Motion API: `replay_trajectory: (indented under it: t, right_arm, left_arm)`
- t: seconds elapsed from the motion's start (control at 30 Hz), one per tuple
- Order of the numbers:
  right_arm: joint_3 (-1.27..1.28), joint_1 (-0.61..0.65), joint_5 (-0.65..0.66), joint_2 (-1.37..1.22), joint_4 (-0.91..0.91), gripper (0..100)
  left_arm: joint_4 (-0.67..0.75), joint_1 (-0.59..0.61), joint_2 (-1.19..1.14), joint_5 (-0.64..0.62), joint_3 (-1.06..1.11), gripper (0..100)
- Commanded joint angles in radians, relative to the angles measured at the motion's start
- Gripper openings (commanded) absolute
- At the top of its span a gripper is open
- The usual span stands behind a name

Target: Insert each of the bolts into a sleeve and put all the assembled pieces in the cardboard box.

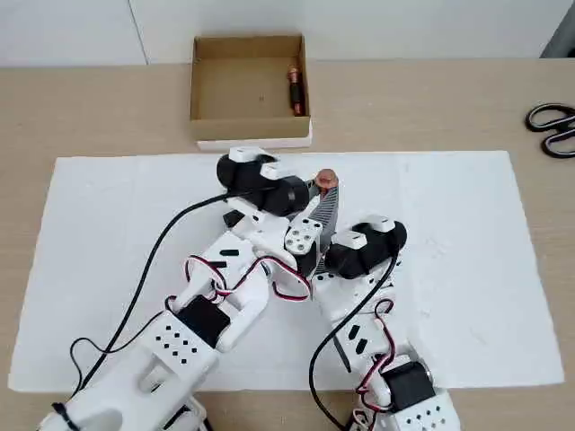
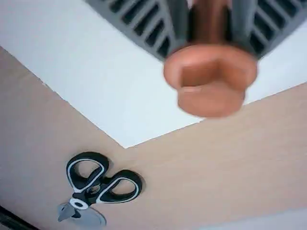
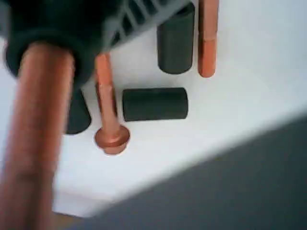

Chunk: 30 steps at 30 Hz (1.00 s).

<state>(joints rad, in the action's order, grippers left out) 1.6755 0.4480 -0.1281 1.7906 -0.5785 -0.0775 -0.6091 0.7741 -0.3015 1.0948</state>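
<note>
My left gripper (image 1: 322,190) is shut on a copper bolt (image 1: 326,179) above the middle of the white sheet; in the left wrist view its hex head (image 2: 210,79) sticks out beyond the grey fingers (image 2: 144,24). My right gripper (image 1: 314,235) sits just in front of it, shut on a black sleeve (image 3: 53,33), and the bolt's tip is at that sleeve's mouth. Two loose bolts (image 3: 108,105) (image 3: 207,38) and loose sleeves (image 3: 154,104) (image 3: 176,43) lie on the sheet below. The cardboard box (image 1: 193,81) at the back holds one assembled piece (image 1: 295,90) by its right wall.
White paper (image 1: 467,251) covers most of the table. Black-handled scissors (image 1: 552,126) (image 2: 96,184) lie on the bare wood at the far right. Both arms cross over the sheet's centre and hide the loose parts from above.
</note>
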Motion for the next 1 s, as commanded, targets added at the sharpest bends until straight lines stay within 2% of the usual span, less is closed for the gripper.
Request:
replay_trajectory:
  t: [0.0,0.3,0.5,0.77,0.97]
  right_arm:
    - [0.008,0.005,0.005,0.019,0.005,0.3]
    - [0.008,0.004,0.005,0.019,0.005,0.3]
    - [0.008,0.002,0.005,0.019,0.005,0.3]
    - [0.008,0.002,0.005,0.019,0.005,0.3]
    - [0.008,0.002,0.005,0.019,0.005,0.3]
  left_arm:
    - [0.025,0.002,0.0,0.011,-0.002,1]
    - [-0.069,-0.005,0.005,0.012,-0.002,1]
    - [-0.071,-0.005,0.003,0.012,-0.001,1]
    - [-0.17,-0.034,0.005,0.012,-0.004,1]
    - [-0.175,-0.038,0.005,0.012,-0.007,2]
